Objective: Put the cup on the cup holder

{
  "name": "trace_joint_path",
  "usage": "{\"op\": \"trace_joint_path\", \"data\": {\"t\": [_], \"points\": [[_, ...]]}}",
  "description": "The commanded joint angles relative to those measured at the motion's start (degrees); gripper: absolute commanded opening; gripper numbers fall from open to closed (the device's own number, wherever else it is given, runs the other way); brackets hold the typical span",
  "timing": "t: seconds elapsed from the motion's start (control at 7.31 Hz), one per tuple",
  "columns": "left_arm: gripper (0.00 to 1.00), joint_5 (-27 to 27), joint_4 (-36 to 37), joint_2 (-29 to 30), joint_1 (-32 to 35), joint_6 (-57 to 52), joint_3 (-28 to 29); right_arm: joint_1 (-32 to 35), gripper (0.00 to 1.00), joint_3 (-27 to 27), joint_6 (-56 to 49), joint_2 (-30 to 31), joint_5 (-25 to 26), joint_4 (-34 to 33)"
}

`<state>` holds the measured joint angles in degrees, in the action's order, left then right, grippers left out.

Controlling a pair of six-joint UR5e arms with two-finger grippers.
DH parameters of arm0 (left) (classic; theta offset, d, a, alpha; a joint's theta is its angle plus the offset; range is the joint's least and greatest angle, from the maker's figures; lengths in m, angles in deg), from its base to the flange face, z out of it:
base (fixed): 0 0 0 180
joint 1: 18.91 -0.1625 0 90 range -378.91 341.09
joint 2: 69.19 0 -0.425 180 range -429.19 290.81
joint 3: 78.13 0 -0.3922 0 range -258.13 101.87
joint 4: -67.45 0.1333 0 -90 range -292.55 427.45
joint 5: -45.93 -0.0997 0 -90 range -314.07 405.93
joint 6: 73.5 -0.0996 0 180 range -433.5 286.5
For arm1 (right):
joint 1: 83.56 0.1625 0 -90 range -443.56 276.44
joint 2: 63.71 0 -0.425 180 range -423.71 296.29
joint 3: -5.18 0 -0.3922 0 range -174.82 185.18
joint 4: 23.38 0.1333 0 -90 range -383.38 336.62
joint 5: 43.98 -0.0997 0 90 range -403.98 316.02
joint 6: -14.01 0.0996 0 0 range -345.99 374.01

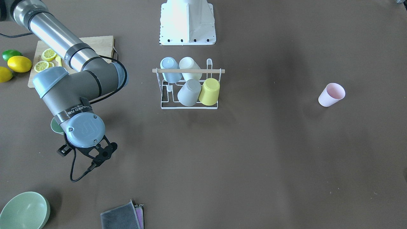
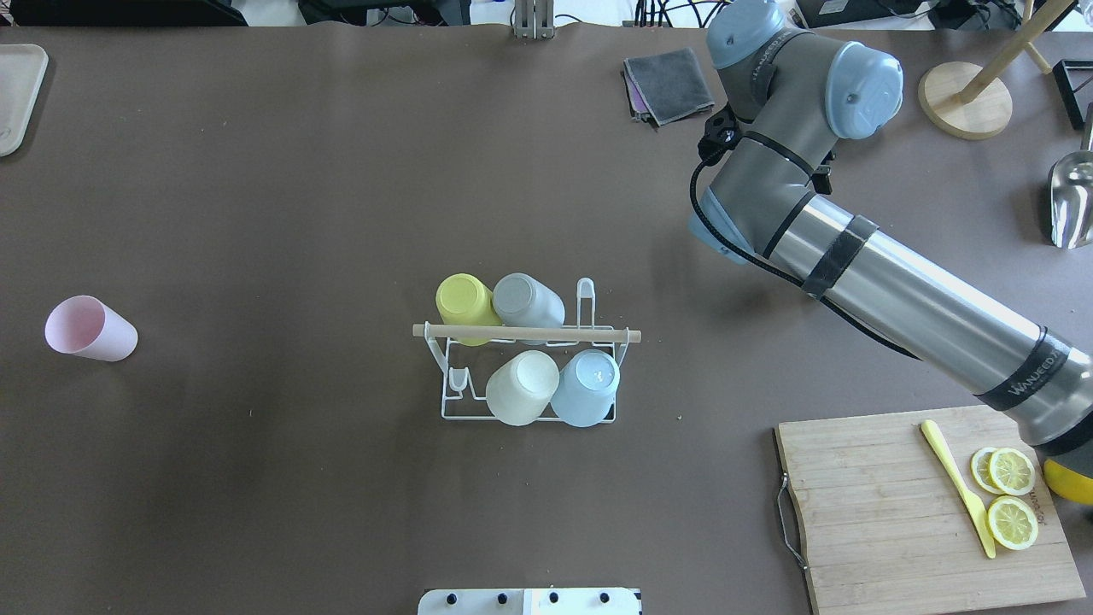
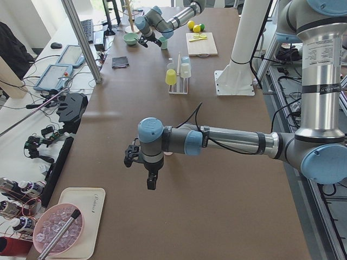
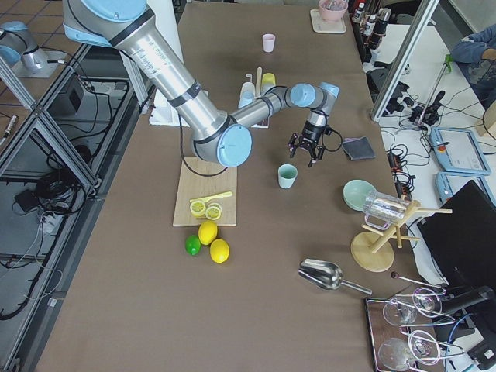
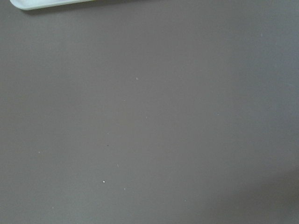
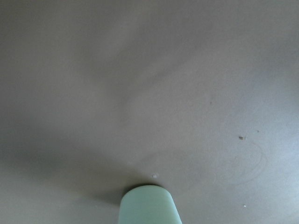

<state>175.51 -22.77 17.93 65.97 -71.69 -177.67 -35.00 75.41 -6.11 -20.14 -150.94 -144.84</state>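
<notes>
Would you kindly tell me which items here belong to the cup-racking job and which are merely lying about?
Job: white wire cup holder with wooden rod handle; mint-green plastic cup; pink plastic cup.
Lying about: wooden cutting board; round lemon slices; pale green bowl; folded grey cloth; shiny metal scoop.

Right arm (image 1: 63, 41) reaches out, pincer (image 1: 100, 152) spread, pointing down; left arm (image 3: 233, 142) extended high

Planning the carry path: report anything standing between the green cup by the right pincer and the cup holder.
Nothing visible stands between the green cup and the cup holder, only bare table. Two of its prongs look free.
</notes>
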Motion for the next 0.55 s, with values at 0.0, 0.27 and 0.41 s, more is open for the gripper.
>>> {"op": "trace_joint_path", "data": {"t": [0.0, 0.27, 0.41], "points": [[0.98, 0.0, 6.7, 6.0, -2.8, 0.0, 0.3, -1.6, 1.0, -1.7, -10.7, -1.8, 9.0, -2.3], [0.98, 0.0, 16.2, 16.2, -4.5, 0.0, 4.9, -3.1, 1.0, -4.4, -17.3, -2.7, 12.5, -1.9], [0.98, -1.4, 21.9, 19.5, -6.6, 0.0, 5.4, -4.1, 1.0, -4.7, -17.5, -2.5, 12.9, -1.8]]}}
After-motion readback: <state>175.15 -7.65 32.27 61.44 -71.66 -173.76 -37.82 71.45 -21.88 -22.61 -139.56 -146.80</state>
